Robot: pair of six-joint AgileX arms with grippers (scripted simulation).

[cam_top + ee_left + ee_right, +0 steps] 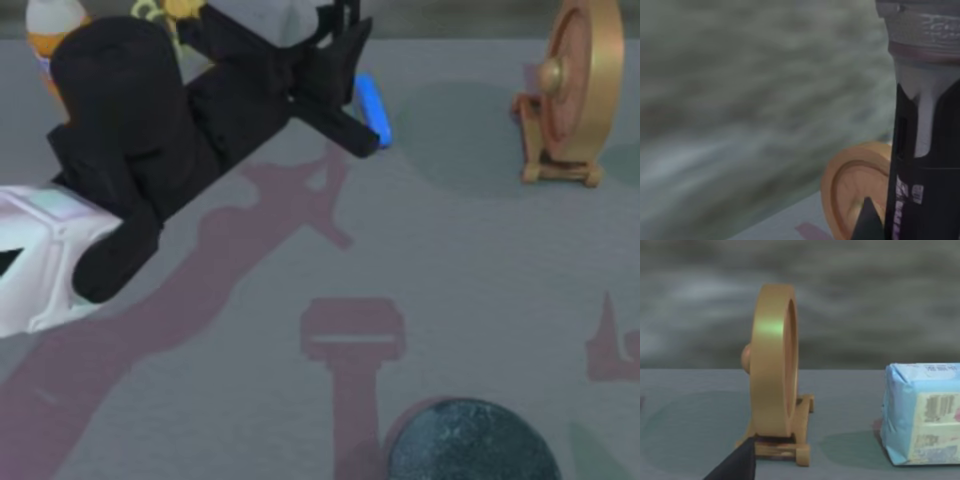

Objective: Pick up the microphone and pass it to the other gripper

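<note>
- The far left of the tabletop is taken up by the left arm, which reaches over the far edge beside a blue oblong object.
- An orange bottle is crowded against that arm at the far-left corner.
- The far right is blocked by an upright golden wheel on a stand.
- A pale blue packet is seen near the wheel in the right wrist view.
- A dark round head rises at the near edge.
- The middle is left open.
</note>
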